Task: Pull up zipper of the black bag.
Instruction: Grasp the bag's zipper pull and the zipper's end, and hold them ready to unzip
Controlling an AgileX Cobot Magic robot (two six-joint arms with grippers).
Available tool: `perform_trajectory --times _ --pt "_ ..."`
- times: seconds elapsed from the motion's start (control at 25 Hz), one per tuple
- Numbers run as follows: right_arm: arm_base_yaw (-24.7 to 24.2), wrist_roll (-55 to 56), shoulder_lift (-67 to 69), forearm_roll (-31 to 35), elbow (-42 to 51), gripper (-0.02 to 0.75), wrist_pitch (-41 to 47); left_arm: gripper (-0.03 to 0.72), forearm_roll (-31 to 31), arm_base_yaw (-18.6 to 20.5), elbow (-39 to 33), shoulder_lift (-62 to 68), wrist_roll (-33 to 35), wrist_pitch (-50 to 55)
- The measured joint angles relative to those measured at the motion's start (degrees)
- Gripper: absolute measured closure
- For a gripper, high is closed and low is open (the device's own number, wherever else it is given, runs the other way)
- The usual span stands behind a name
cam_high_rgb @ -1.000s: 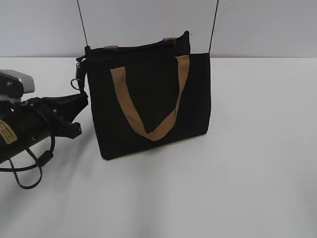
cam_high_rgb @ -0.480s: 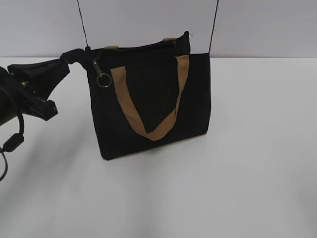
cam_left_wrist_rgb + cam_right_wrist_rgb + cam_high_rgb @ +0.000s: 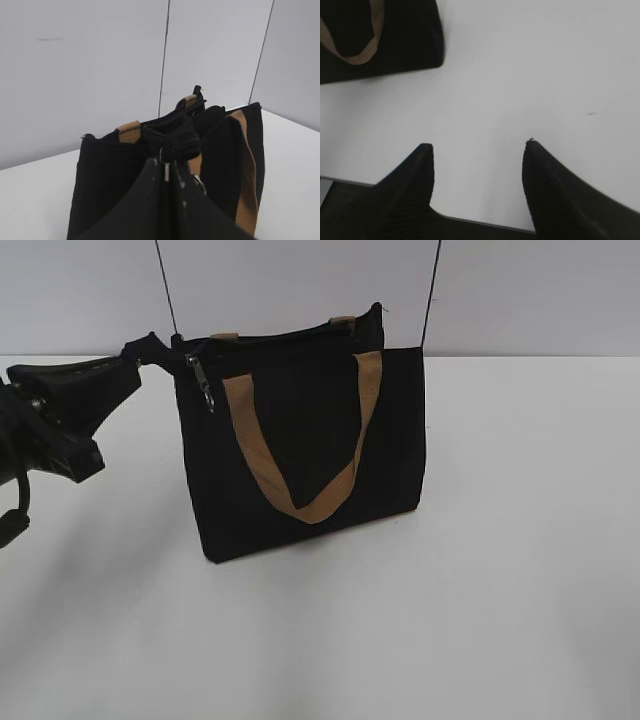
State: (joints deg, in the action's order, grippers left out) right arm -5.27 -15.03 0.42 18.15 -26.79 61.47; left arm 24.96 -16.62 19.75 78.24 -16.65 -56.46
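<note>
The black bag [image 3: 300,440] stands upright on the white table, a tan handle [image 3: 305,510] hanging down its front. The zipper [image 3: 270,338] runs along its top edge. My left gripper [image 3: 150,345] is at the bag's top left corner. In the left wrist view the gripper [image 3: 170,167] is shut, with a black woven strap pinched between the fingers. A metal clasp with a ring [image 3: 203,380] hangs beside it. My right gripper [image 3: 477,145] is open and empty over bare table; the bag's lower corner [image 3: 410,45] lies far ahead of it.
Two thin black cords [image 3: 165,285] [image 3: 432,295] rise from the bag's ends out of the top of the view. A grey wall [image 3: 520,290] stands behind the white table [image 3: 480,590]. My right arm is out of the exterior view.
My left gripper rose from beside the bag's upper left side to its top left corner. The metal clasp swung from outside the bag's left edge onto its front.
</note>
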Motion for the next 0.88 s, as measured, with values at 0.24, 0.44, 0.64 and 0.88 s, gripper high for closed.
perform_trajectory --times 0.24,0.44,0.64,0.88 --pt "0.0 -11.7 9.7 10.0 -0.9 0.307 -0.9 0.687 0.4 0.0 0.2 -2.2 -2.2 -0.1" --pt "0.0 -21.1 18.9 16.2 -3.2 0.307 -6.8 0.687 0.4 0.0 2.1 -2.6 -3.4 0.0" --pt "0.0 -29.7 27.6 24.6 -3.4 0.307 -12.3 0.687 0.2 0.0 5.0 -2.6 -3.5 1.5" --pt "0.0 -43.9 37.1 38.6 -3.5 0.307 -15.8 0.687 0.1 0.0 5.7 -2.1 -3.5 2.1"
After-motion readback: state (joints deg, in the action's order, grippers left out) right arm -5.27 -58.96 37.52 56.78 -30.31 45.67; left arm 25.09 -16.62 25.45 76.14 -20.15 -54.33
